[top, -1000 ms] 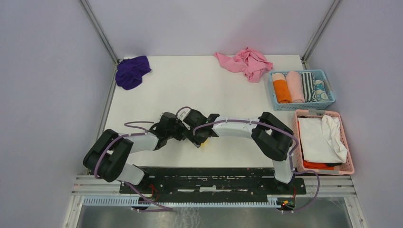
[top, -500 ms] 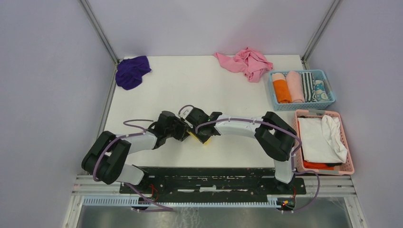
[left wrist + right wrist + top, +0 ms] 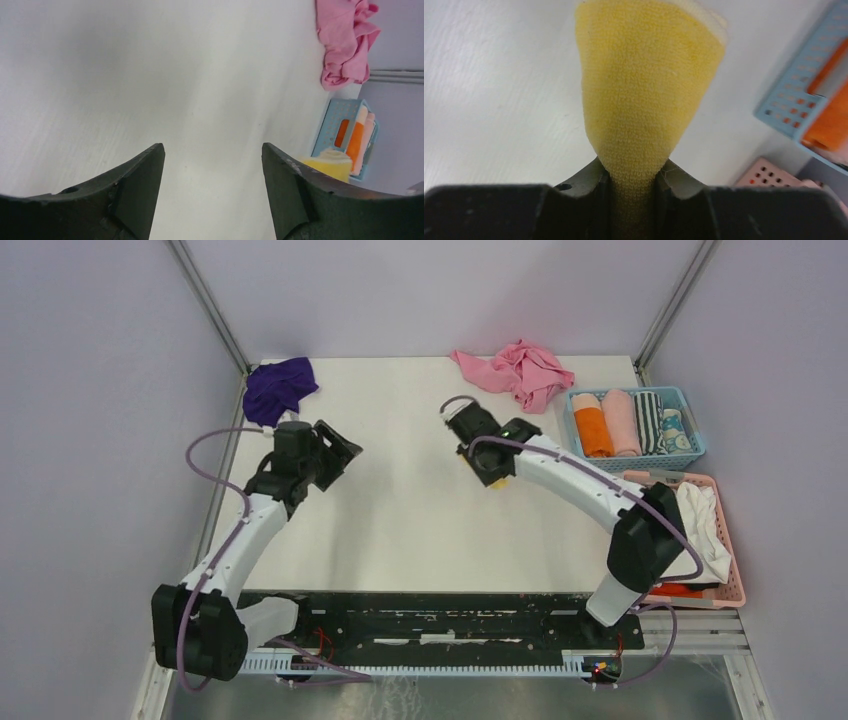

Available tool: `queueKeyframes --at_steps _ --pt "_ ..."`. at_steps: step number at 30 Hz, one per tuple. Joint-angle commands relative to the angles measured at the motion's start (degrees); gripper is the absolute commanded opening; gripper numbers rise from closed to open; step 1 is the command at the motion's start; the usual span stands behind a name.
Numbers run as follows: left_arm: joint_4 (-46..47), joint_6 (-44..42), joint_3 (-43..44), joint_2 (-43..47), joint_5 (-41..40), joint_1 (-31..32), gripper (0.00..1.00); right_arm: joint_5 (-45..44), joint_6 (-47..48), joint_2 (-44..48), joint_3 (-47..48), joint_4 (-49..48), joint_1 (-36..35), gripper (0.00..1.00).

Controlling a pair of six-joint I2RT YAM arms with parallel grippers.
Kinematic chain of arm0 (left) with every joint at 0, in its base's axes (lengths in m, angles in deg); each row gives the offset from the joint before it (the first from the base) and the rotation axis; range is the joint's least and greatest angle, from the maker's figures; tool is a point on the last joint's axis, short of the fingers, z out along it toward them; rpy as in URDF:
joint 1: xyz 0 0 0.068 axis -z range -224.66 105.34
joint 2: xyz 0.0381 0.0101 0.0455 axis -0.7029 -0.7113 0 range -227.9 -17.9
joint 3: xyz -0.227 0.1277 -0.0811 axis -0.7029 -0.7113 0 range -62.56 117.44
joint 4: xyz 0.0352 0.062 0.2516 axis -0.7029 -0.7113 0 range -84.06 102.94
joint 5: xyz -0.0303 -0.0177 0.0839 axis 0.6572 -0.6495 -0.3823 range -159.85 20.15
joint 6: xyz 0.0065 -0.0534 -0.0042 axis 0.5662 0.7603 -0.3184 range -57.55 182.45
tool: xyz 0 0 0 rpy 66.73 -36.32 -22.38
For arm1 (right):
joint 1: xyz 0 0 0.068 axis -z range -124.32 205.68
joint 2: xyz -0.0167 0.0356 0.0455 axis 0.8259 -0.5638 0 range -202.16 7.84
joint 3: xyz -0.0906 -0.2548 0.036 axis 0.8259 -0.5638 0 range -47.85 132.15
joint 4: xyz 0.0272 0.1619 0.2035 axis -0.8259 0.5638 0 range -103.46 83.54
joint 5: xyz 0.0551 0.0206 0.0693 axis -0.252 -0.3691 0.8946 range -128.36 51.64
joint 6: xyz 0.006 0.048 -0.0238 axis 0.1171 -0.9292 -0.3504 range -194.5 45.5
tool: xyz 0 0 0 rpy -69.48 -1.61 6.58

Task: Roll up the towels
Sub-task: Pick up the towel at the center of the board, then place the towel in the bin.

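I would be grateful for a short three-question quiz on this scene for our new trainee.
1. True or false: the right gripper is shut on the yellow towel.
2. How many rolled towels lie in the blue basket? A: two. B: four. C: six.
3. Which crumpled towel lies nearest the left gripper?

Key: 1, true. 2, B. 3, the purple towel.
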Motion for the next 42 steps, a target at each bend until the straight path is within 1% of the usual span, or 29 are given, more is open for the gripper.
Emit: queueKeyframes --at_steps 1,4,5,6,9,13,16,19,21,25,30,33,36,42 --pt "-14.86 -20.91 13.51 3.69 -8.11 -1.15 0.79 -10.85 4.35 5.33 7.99 9.03 8.96 0.07" --pt "-19.15 -28.55 19.30 4.24 -10.85 -1.07 0.80 -11.77 7.03 5.62 11.45 9.82 17.08 0.09" --pt "-20.15 -29.13 20.06 4.80 -13.05 -0.64 0.80 -12.55 8.29 5.29 13.12 10.32 19.89 0.09" --pt "-19.97 -29.70 19.83 5.67 -14.58 0.12 0.80 -13.28 9.67 4.85 14.80 10.92 22.68 0.09" --pt "-18.49 -31.34 17.39 6.82 -14.80 1.08 0.80 -13.84 13.47 3.59 19.77 11.10 31.49 0.07" --pt "-17.93 -32.55 15.61 8.07 -16.83 5.09 0.83 -13.13 15.91 2.26 21.88 4.20 43.89 0.07" --pt "-18.56 -32.91 15.62 8.97 -20.95 7.62 0.85 -12.21 18.56 -1.73 24.04 -0.05 49.94 0.08" --pt "-18.86 -32.95 15.21 9.44 -22.70 8.69 0.87 -12.74 20.89 -6.50 26.70 -2.80 54.71 0.07" --pt "-18.76 -32.87 14.96 9.54 -22.90 8.79 0.87 -12.29 21.18 -8.61 27.69 -4.61 56.90 0.07" --pt "-18.61 -33.04 14.56 9.91 -23.76 8.63 0.88 -11.34 24.60 -11.79 27.28 -8.92 58.60 0.08" --pt "-18.77 -33.21 13.71 10.18 -24.59 7.15 0.88 -7.66 25.67 -15.94 27.17 -8.35 62.60 0.09" --pt "-19.19 -33.31 13.93 9.38 -25.29 6.94 0.88 -6.32 27.88 -16.87 24.46 -9.03 64.65 0.10" --pt "-19.48 -33.35 14.02 8.42 -25.70 6.99 0.88 -3.29 27.74 -18.07 23.53 -8.10 66.73 0.10" --pt "-20.10 -33.31 14.30 7.35 -26.53 6.99 0.88 2.02 27.90 -20.06 18.90 -6.67 67.47 0.11"
